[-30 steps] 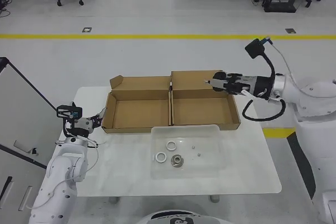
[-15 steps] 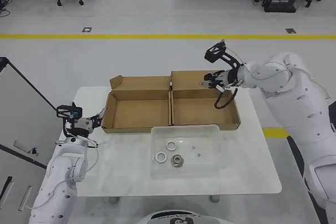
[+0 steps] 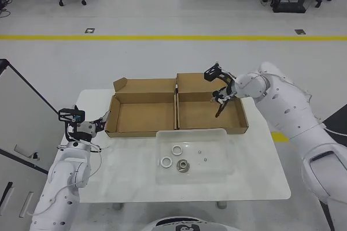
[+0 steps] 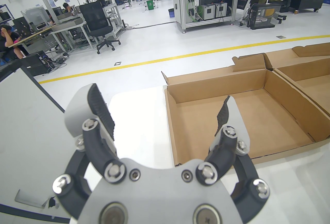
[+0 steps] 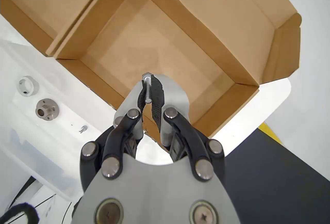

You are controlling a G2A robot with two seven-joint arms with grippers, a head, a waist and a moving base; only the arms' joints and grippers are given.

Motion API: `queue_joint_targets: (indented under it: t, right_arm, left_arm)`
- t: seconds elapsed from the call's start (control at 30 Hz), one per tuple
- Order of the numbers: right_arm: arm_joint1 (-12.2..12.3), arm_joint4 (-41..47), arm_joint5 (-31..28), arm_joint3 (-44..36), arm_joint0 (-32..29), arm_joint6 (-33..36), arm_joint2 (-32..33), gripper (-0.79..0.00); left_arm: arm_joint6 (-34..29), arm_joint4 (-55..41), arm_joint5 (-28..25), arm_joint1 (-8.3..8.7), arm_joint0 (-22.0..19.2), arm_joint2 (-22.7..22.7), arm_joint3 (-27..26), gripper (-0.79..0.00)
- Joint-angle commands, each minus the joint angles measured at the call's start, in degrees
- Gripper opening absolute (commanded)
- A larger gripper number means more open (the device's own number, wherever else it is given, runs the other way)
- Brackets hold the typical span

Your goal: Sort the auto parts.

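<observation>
Right jaws tight on bolt (image 5: 147, 89) above cardboard box (image 5: 165, 34); left jaws wide apart

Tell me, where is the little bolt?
In the right wrist view, the bolt is pinched in the right gripper, held over the open cardboard box on that side.

My right arm (image 3: 265, 86) is stretched out, wrist tipped down — jaws pinched on a bolt (image 5: 147, 89). Left arm (image 3: 69, 172) sits low — jaws spread wide.
</observation>
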Motion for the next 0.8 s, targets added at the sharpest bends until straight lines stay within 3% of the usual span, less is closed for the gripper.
queue_joint_targets:
  t: [0.0,0.2,0.77]
  right_arm:
    - [-0.6,-0.7,0.1,2.4,0.3,-0.5,-1.1,-0.785]
    - [-2.5,-5.1,2.3,9.0,1.0,-2.5,-4.7,-0.785]
    - [-7.2,-6.0,2.1,21.6,1.4,-4.3,-9.1,-0.785]
  left_arm:
    - [0.0,0.0,0.0,0.00,0.0,0.0,0.0,0.000]
    - [0.0,0.0,0.0,0.00,0.0,0.0,0.0,0.000]
    - [0.0,0.0,0.0,0.00,0.0,0.0,0.0,0.000]
